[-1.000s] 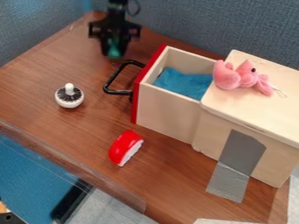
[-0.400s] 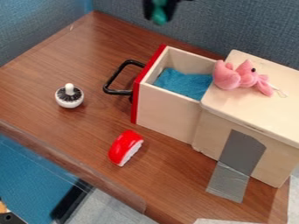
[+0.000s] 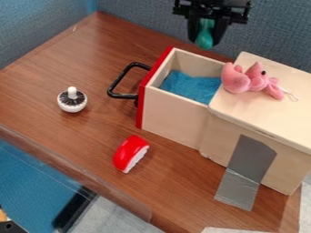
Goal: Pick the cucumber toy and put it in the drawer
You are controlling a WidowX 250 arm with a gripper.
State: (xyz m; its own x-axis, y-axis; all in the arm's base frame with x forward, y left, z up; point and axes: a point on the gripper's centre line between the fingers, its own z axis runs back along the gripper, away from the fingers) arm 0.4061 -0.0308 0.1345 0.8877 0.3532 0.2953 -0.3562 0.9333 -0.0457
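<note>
High at the top of the view hangs the black gripper (image 3: 208, 42), just beyond the back edge of the pulled-out drawer. It is shut on a green toy (image 3: 205, 36), the cucumber, which hangs down between the two fingers. The wooden drawer (image 3: 174, 113) has a red front and a black handle at its left, and a blue cloth lies inside. The gripper and the green toy are above and behind the drawer's opening.
A pink plush toy (image 3: 236, 81) lies on top of the wooden cabinet (image 3: 273, 113). A red and white toy (image 3: 129, 154) rests on the brown table (image 3: 79, 136) in front of the drawer. A white and black round object (image 3: 72, 100) stands at the left.
The gripper rose from the table's back left with the green toy, moved right along the top of the view, and came down a little toward the drawer. The other objects have stayed put.
</note>
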